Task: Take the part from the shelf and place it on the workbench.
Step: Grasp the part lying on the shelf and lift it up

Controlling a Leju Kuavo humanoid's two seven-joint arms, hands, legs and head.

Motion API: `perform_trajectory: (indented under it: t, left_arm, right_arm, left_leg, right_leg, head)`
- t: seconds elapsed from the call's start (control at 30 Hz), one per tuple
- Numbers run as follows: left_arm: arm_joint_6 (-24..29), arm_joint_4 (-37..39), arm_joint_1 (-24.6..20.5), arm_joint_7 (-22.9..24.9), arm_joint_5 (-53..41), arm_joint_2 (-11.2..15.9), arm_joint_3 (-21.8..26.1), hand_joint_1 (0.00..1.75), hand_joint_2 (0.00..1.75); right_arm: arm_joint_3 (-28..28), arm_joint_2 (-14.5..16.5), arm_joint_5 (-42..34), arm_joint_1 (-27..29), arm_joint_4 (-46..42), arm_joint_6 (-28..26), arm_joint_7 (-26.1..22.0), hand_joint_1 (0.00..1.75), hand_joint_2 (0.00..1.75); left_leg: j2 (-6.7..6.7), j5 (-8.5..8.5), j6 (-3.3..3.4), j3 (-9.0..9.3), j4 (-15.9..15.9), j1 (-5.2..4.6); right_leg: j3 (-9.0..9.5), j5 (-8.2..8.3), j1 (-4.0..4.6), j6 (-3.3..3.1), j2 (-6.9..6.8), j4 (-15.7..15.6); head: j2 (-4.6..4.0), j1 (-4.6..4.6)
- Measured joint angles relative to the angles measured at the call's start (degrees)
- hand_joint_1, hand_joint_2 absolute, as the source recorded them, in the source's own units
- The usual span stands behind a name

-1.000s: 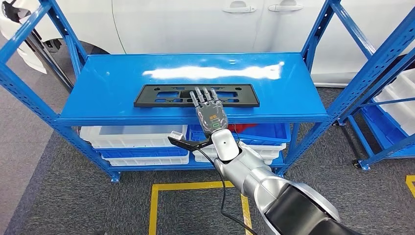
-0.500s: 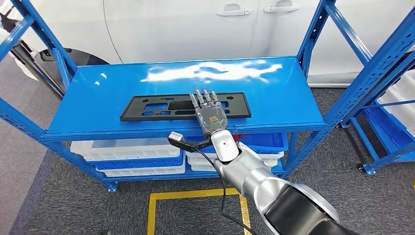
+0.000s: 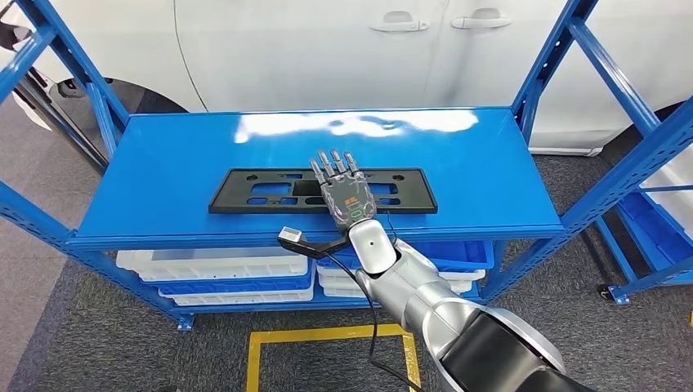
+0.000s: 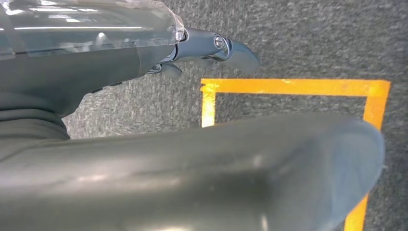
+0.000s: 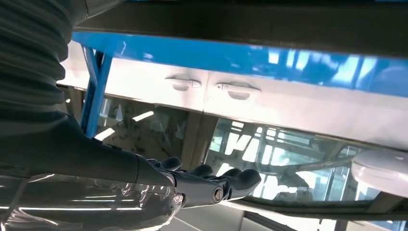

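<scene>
A: Black flat plastic plate part (image 3: 322,190), long and slotted, lies on top of the blue metal shelf (image 3: 163,163) in the head view. Long axis runs side to side, parallel to the shelf's front edge.

B: And the right hand (image 3: 346,193)?

A: Stretched out flat over the part's middle-right stretch, fingers (image 3: 333,166) straight, slightly apart, pointing away from the robot across the part's short width. Holds nothing. Can't tell if the palm touches the part or hangs just above. The right arm is the one at the part.

B: Left wrist view?

A: Left hand (image 4: 211,48) hangs over grey carpet w/ yellow floor tape (image 4: 288,86). Fingers stretched out, nothing in them. No part near it, so it's the far hand.

B: Right wrist view?

A: Dark fingers (image 5: 216,185) extended, close together, nothing between them. Blue shelf edge runs across, white car doors (image 5: 216,91) beyond. Can't make out the part itself here.

B: So the next move?

A: My guess: the hand must close on the part across its narrow width, since it sits right over it.
</scene>
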Motion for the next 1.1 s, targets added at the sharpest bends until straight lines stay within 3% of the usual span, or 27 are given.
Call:
perform_trajectory:
  t: [0.03,0.07,0.1,0.17,0.23,0.33,0.4,0.5,0.53,0.57,0.6,0.67,0.7,0.77,0.83,0.9,0.93,1.0,1.03,1.07,1.1]
  left_arm:
    - [0.03,0.00,0.01,0.00,-0.01,0.00,0.01,0.00,0.00]
    - [0.07,0.00,0.06,0.00,-0.01,-0.01,0.01,0.00,0.00]
    - [0.10,0.00,0.10,0.00,-0.01,-0.02,0.01,0.00,0.00]
    - [0.14,0.01,0.10,0.00,-0.01,-0.07,0.01,0.00,0.00]
    - [0.20,0.02,-0.07,0.00,-0.01,-0.09,0.01,0.00,0.00]
    - [0.29,0.02,-0.24,0.01,-0.01,-0.09,0.01,0.00,0.00]
    - [0.29,0.02,-0.33,-0.02,-0.03,-0.16,0.00,0.00,0.00]
    - [0.25,0.02,-0.53,-0.05,-0.04,-0.20,0.03,0.00,0.00]
    - [0.19,0.02,-0.52,-0.07,-0.03,-0.20,0.04,0.00,0.00]
    - [0.07,0.02,-0.49,-0.15,-0.02,-0.20,0.05,0.00,0.00]
    - [-0.10,0.02,-0.47,-0.30,0.01,-0.20,0.07,0.00,0.00]
    - [-0.42,0.02,-0.48,-0.78,0.16,-0.16,0.16,0.00,0.00]
    - [-0.51,0.02,-0.51,-0.97,0.27,-0.14,0.23,0.00,0.00]
    - [-0.56,0.02,-0.62,-1.15,0.44,-0.11,0.41,0.00,0.00]
    - [-0.57,0.02,-0.63,-1.19,0.49,-0.10,0.55,0.00,0.00]
    - [-0.57,0.02,-0.55,-1.25,0.50,-0.10,0.62,0.00,0.00]
    - [-0.57,0.02,-0.56,-1.28,0.50,-0.11,0.66,0.00,0.00]
    - [-0.58,0.02,-0.58,-1.40,0.50,-0.11,0.84,0.00,0.00]
    - [-0.59,0.02,-0.55,-1.44,0.51,-0.11,0.93,0.00,0.00]
    - [-0.59,0.02,-0.51,-1.47,0.53,-0.11,1.04,0.00,0.00]
    - [-0.59,0.02,-0.49,-1.48,0.54,-0.13,1.12,0.00,0.00]
  right_arm:
    - [0.01,-0.02,0.06,0.18,0.02,0.00,-0.01,0.00,1.75]
    - [0.01,-0.04,0.07,0.31,0.03,0.00,-0.01,0.00,1.75]
    - [0.01,-0.04,0.07,0.36,0.02,0.00,-0.02,0.00,1.75]
    - [0.02,-0.04,0.07,0.34,0.02,0.00,-0.07,0.00,1.75]
    - [0.02,-0.04,0.08,0.26,0.03,-0.02,-0.13,0.00,1.75]
    - [0.06,-0.01,0.09,0.13,-0.01,-0.09,-0.24,0.00,1.75]
    - [0.45,0.08,0.10,-0.11,-0.05,0.04,-0.62,0.00,1.75]
    - [1.95,0.26,0.11,-0.37,-0.02,1.89,-1.86,0.00,1.75]
    - [2.51,0.30,0.11,-0.35,0.02,3.06,-2.37,0.00,1.75]
    - [3.05,0.31,0.11,-0.32,0.05,4.46,-2.91,0.19,1.75]
    - [3.51,0.36,0.11,-0.31,0.08,5.89,-3.43,0.63,1.75]
    - [4.22,0.57,0.08,-0.39,0.10,8.92,-4.39,1.50,1.75]
    - [4.45,0.69,0.02,-0.49,0.12,10.66,-4.82,1.75,1.75]
    - [4.74,0.87,-0.13,-0.65,0.20,14.27,-5.49,1.75,1.75]
    - [4.86,1.02,-0.21,-0.73,0.27,16.93,-5.80,1.75,1.75]
    - [4.90,1.12,-0.25,-0.91,0.28,18.55,-6.05,1.75,1.75]
    - [4.90,1.13,-0.26,-1.01,0.28,19.21,-6.17,1.75,1.75]
    - [4.91,1.10,-0.20,-1.03,0.38,20.27,-6.43,1.75,1.75]
    - [4.92,1.07,-0.16,-0.97,0.45,20.64,-6.57,1.75,1.75]
    - [4.93,1.03,-0.13,-0.91,0.52,20.87,-6.70,1.75,1.75]
    - [4.94,1.01,-0.13,-0.90,0.56,20.94,-6.78,1.75,1.75]
  left_leg:
    - [-0.03,-0.35,0.03,0.30,0.06,-0.02]
    - [-0.07,-0.75,-0.01,0.71,0.14,-0.02]
    - [-0.11,-1.22,-0.09,1.26,0.25,-0.01]
    - [-0.20,-2.31,-0.40,2.45,0.47,-0.06]
    - [-0.23,-3.13,-0.96,2.97,0.73,-0.22]
    - [-0.12,-3.70,-1.90,3.14,0.67,-0.14]
    - [-0.04,-5.10,-2.49,2.31,2.83,-0.01]
    - [0.01,-9.25,-3.19,-3.58,13.68,0.19]
    - [0.01,-9.74,-3.29,-5.51,16.56,0.22]
    - [0.01,-9.10,-3.31,-6.55,17.49,0.22]
    - [0.01,-7.24,-3.23,-6.37,15.95,0.22]
    - [0.01,-2.23,-2.80,-3.35,8.14,0.16]
    - [-0.01,-0.59,-2.50,-1.68,4.40,0.02]
    - [-0.06,0.05,-1.88,-0.20,1.12,-0.29]
    - [-0.09,-0.07,-1.31,-0.13,0.75,-0.26]
    - [-0.05,0.11,-0.71,0.04,0.27,0.02]
    - [-0.01,0.19,-0.42,0.14,0.06,0.15]
    - [0.02,0.12,-0.08,0.14,0.05,0.07]
    - [0.02,0.08,-0.05,0.14,0.08,0.04]
    - [0.00,0.02,-0.04,0.16,0.14,0.03]
    - [-0.03,-0.06,-0.08,0.19,0.23,0.04]
  right_leg:
    - [-2.05,-0.03,-0.04,0.06,-0.01,2.56]
    - [-3.00,1.23,-0.09,0.10,-0.02,2.81]
    - [-2.71,3.67,-0.14,0.08,-0.05,0.64]
    - [-0.09,9.10,-0.14,-0.16,-0.13,-7.06]
    - [1.93,10.89,0.01,-0.63,-0.15,-12.19]
    - [2.48,10.23,0.19,-1.53,0.01,-13.22]
    - [3.15,10.06,-0.06,-2.14,0.01,-13.73]
    - [3.93,9.57,-0.08,-2.71,-0.12,-13.94]
    - [4.13,9.39,-0.04,-2.77,-0.12,-13.93]
    - [4.37,9.19,-0.02,-2.77,-0.09,-13.92]
    - [4.70,8.95,0.00,-2.71,-0.04,-13.91]
    - [5.52,8.39,0.02,-2.48,0.04,-13.92]
    - [5.80,8.14,0.11,-2.28,0.09,-13.88]
    - [5.90,7.90,0.25,-1.74,0.13,-13.89]
    - [5.83,7.77,0.34,-1.13,0.10,-13.95]
    - [5.15,6.53,0.34,-0.51,0.00,-12.35]
    - [4.01,5.11,0.30,-0.24,-0.04,-9.91]
    - [0.07,1.64,0.12,0.11,-0.08,-2.06]
    - [-1.78,0.66,0.04,0.22,-0.09,1.33]
    - [-2.82,0.77,-0.03,0.29,-0.09,2.90]
    - [-2.58,2.12,-0.09,0.29,-0.10,1.84]
  head:
    - [0.00,0.00]
    - [0.00,0.00]
    - [0.00,0.01]
    - [0.00,0.01]
    - [0.01,0.01]
    - [0.02,0.01]
    - [0.01,0.01]
    - [0.00,0.00]
    - [0.00,0.00]
    - [0.00,0.00]
    - [0.00,0.00]
    - [0.00,0.00]
    - [0.00,0.00]
    - [0.00,0.00]
    - [0.00,0.00]
    - [0.00,0.01]
    - [0.00,0.01]
    - [0.00,0.00]
    - [0.00,0.00]
    - [0.00,0.00]
    - [0.00,0.00]
